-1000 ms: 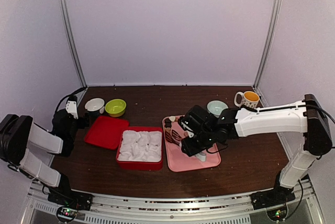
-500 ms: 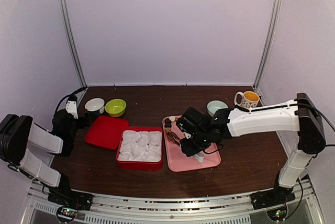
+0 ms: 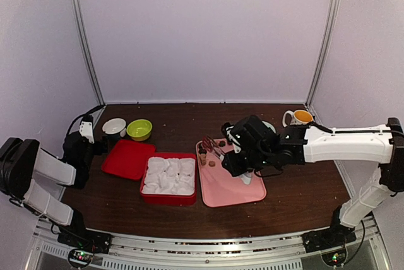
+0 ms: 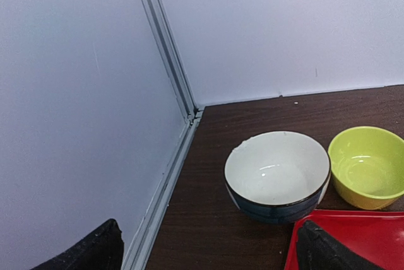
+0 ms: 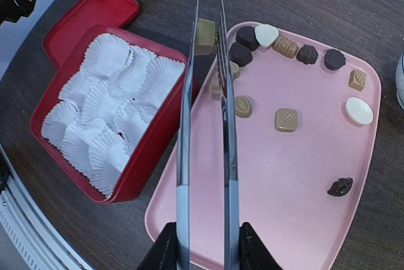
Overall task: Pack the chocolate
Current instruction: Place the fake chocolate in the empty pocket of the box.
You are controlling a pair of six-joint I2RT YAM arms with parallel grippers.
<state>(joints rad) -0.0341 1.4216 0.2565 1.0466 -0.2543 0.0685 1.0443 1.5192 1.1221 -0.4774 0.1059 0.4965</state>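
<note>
- Chocolate (image 5: 286, 120) — small light-brown, dark and cream-white pieces — lies scattered on the pink tray (image 5: 284, 213), mostly toward its far end. The tray sits just beside the red box (image 5: 151, 150) lined with white paper cups (image 5: 107, 106).
- Right gripper (image 5: 207, 248) is clamped on the handle end of the metal tongs (image 5: 183, 125). The blades run nearly parallel with a narrow gap.
- One light-brown piece (image 5: 205, 35) sits between the blade tips, at the tray edge nearest the box. Pinched and lifted, or only straddled — cannot tell.
- Left gripper (image 4: 208, 254) is off to the left, facing the white bowl (image 4: 278, 172) and green bowl (image 4: 366, 166). Its jaws are spread wide with nothing in them.
- Handling, as a judgement: the pieces look light, rigid and smooth-sided, so they are likely to slip or pop out from flat metal blades. A hard squeeze could mar or crack them.
- Best hold, I judge: across two opposite flat sides, blades low on the piece, gentle pressure. Rounded ones need centring first.
</note>
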